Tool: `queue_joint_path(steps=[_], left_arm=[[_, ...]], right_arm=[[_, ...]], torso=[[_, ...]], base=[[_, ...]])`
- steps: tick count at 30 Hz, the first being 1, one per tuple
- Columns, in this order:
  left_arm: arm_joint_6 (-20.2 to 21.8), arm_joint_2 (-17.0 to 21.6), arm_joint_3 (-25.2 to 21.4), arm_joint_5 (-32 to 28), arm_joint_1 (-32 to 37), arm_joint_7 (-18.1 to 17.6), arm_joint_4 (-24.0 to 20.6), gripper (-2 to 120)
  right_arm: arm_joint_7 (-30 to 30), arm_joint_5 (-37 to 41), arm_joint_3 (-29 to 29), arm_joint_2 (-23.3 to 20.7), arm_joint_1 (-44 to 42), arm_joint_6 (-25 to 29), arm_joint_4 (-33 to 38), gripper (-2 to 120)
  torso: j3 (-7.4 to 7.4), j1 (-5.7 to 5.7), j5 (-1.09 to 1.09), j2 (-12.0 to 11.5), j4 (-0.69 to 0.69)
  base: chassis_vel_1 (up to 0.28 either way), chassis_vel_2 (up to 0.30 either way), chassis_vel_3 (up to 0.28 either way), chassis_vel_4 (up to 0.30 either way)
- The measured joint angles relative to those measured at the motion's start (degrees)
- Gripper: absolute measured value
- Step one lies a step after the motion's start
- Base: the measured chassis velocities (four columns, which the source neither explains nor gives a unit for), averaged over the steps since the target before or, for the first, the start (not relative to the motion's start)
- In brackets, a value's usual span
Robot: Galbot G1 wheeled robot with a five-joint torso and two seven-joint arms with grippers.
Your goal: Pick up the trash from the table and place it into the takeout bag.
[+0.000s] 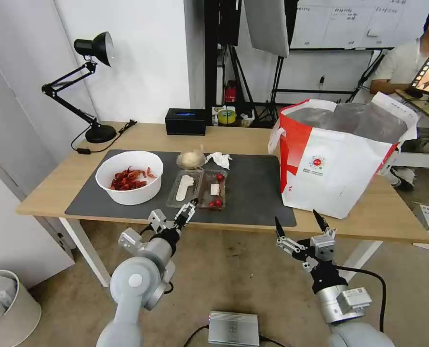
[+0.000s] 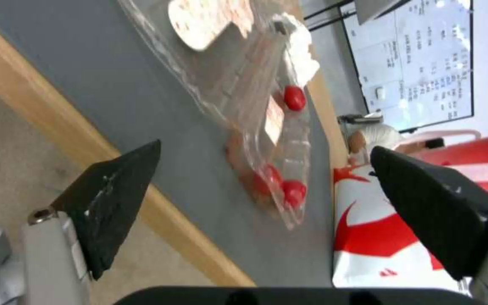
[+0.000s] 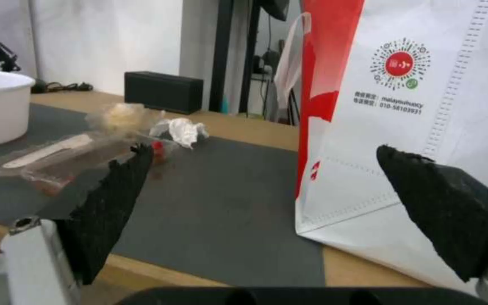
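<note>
Nothing bagged: bowl (image 1: 129,177), clamshell tray (image 1: 198,189) (tomatoes inside) and tissue (image 1: 219,159) on the surface (image 1: 243,137); both claws, left claw (image 1: 187,212) and right claw (image 1: 299,222), gape empty.

Your left arm (image 1: 137,277): smooth silver-grey rounded shells, pale round joint cap, bare metal brackets | left gripper (image 1: 189,208): two black pointed fingers (image 2: 114,199), silver bases with screws | right gripper (image 1: 299,222): black textured wedge fingers (image 3: 108,207) on silver mounts | right wrist: black collar, white labelled block, black cable looping off.
</note>
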Motion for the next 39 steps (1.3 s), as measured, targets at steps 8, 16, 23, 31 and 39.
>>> queue_joint_path(steps=[8, 16, 23, 31, 39], left_arm=[[-0.87, 0.70, -0.96, -2.47, -2.88, -1.91, 2.11, 100], [-0.96, 0.43, 0.07, -2.70, -4.99, -3.14, 4.12, 100], [-1.04, -0.74, 1.19, -2.41, -6.43, -3.63, 5.78, 100], [-1.34, -1.46, 1.60, -1.98, -8.03, -4.23, 7.41, 100], [-2.58, -2.37, 2.21, -0.15, -9.04, -4.65, 8.74, 100]], right_arm=[[0.07, -0.27, 0.06, 0.21, -0.44, 0.05, 0.64, 100], [0.16, -0.12, 0.90, 0.06, -0.88, 0.11, 1.11, 100], [0.22, 0.43, 1.17, -0.38, -0.34, 0.15, 0.74, 100], [0.26, 1.27, 1.13, -0.65, 0.71, 0.15, -0.55, 100], [0.29, 1.56, 1.05, -0.71, 1.17, 0.18, -1.41, 100]], torso=[[0.00, 0.00, 0.00, 0.00, 0.00], [0.00, 0.00, 0.00, 0.00, 0.00], [0.00, 0.00, 0.00, 0.00, 0.00], [0.00, 0.00, 0.01, 0.00, 0.00], [-0.01, -0.01, 0.01, 0.01, 0.00]], base=[[0.000, 0.000, 0.000, 0.000], [0.000, 0.000, 0.000, 0.000], [0.000, 0.000, 0.000, 0.000], [0.000, 0.000, 0.000, 0.000], [0.000, 0.000, 0.000, 0.000]])
